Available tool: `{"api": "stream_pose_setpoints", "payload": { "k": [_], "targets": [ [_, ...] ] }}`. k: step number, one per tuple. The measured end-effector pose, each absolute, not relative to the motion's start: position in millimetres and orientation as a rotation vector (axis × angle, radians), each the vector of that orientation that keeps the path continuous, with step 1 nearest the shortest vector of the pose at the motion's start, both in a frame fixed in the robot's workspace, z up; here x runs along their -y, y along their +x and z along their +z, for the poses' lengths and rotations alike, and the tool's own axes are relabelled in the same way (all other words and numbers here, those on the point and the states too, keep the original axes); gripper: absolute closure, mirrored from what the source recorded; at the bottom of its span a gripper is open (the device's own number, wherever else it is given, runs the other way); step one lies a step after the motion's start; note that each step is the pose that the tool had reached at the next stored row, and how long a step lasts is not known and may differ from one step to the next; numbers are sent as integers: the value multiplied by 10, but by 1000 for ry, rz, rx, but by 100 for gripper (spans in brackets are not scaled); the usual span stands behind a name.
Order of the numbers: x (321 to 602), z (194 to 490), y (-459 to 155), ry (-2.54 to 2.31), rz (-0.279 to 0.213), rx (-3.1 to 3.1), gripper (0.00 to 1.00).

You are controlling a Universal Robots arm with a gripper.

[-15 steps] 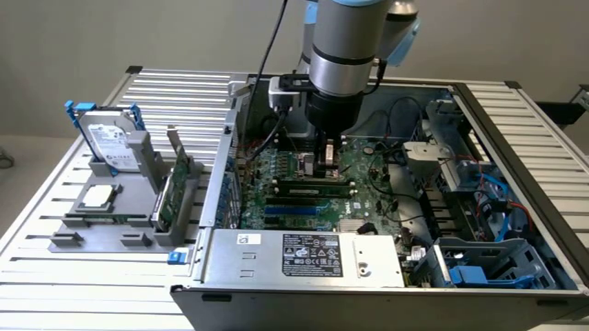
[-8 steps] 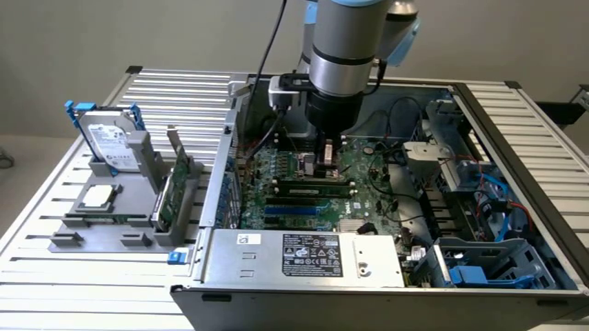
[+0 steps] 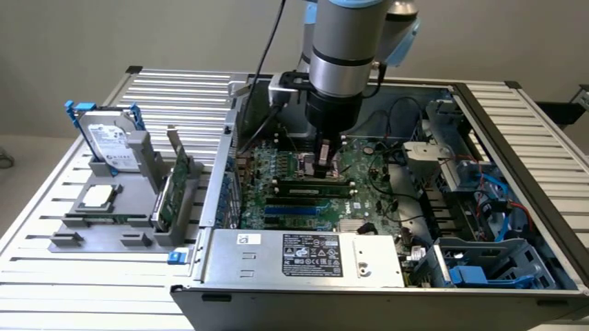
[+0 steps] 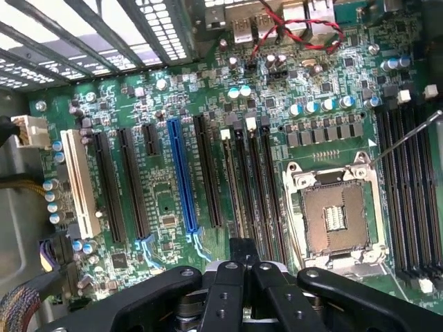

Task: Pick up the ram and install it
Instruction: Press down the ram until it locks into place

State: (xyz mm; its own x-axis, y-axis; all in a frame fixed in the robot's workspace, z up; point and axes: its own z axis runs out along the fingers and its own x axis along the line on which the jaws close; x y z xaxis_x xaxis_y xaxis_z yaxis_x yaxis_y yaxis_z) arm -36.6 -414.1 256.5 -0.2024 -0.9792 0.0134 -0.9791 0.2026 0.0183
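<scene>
— What is seen inside the opened computer case (image 3: 515, 124)?

— The gripper (image 3: 327, 165) is lowered over the motherboard (image 3: 368, 200), just beside the bare processor socket (image 4: 336, 218) and above a bank of long black memory slots (image 4: 259, 187).

— How are the fingers set?

— They are clenched tight, tips pressed together (image 4: 241, 273); nothing can be made out between them.

— And the ram (image 3: 313, 186)?

— It is seen standing on edge among the slots, level with the board and just in front of the gripper in the exterior view. Whether it is touched by the fingertips cannot be told.

— Anything outside the case?

— A hard drive (image 3: 109, 141) is propped upright on a grey stand at the exterior view's left.
</scene>
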Motion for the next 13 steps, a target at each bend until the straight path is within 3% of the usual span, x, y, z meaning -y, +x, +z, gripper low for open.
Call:
{"api": "stream_pose_setpoints", "payload": {
  "k": [13],
  "targets": [
    [4141, 2513, -366, 1702, -12, 2616, 89]
  ]
}}
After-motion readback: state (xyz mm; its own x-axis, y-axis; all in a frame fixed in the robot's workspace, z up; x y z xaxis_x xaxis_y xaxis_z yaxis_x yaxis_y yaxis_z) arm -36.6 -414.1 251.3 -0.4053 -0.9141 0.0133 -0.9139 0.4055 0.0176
